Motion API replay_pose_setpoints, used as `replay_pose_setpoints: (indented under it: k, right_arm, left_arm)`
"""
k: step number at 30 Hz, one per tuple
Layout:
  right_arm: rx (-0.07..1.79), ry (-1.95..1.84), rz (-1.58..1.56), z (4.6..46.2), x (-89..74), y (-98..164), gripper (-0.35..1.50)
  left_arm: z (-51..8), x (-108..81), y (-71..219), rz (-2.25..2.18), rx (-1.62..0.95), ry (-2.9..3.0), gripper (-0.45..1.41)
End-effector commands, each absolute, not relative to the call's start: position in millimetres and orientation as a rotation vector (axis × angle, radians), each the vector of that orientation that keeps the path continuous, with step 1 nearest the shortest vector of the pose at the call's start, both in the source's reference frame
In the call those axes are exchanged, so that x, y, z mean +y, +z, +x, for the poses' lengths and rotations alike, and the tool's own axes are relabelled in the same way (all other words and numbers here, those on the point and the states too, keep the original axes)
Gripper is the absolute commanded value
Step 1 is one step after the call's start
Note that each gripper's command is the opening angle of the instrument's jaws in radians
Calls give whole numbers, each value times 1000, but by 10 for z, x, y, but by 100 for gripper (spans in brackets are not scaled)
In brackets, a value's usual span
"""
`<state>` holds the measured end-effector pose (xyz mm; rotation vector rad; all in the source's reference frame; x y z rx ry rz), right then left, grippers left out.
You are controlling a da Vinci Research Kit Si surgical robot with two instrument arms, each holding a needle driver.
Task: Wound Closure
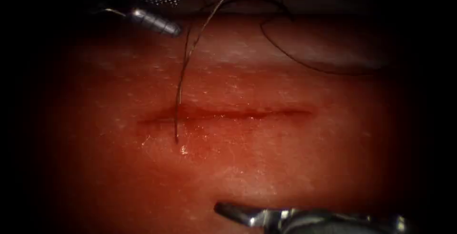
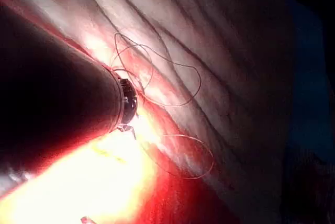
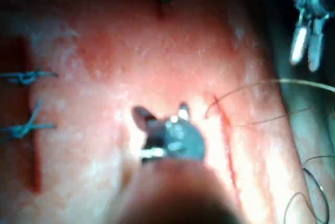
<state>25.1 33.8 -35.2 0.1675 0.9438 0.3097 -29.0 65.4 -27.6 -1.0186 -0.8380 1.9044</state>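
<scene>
Red-wet tissue (image 1: pixel 285 167), dark thread (image 1: pixel 183 67) crossing cut (image 1: pixel 228 114), left end effector (image 1: pixel 173 29) open empty, right end effector (image 1: pixel 223 209) open.

1. No readable txt, nos. or signs on the tissue (image 1: pixel 266 167).
2. No label or brand legible on the left tool (image 1: pixel 154 22) or the right tool (image 1: pixel 247 215).
3. Thread (image 1: pixel 183 72): no tag or print.
</scene>
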Motion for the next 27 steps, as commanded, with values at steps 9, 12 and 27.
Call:
replay_pose_setpoints:
  k: [9, 12, 27]
  right_arm:
    - [946, 304, 170, 258, 336, -345, 130]
    - [943, 303, 171, 258, 336, -345, 130]
    - [943, 303, 170, 258, 335, -344, 130]
  left_arm:
    - [-319, 681, -297, -1076, -937, 1759, 67]
    - [-327, 685, -295, -1092, -938, 1752, 68]
    - [-343, 686, -278, -1042, -987, 1824, -35]
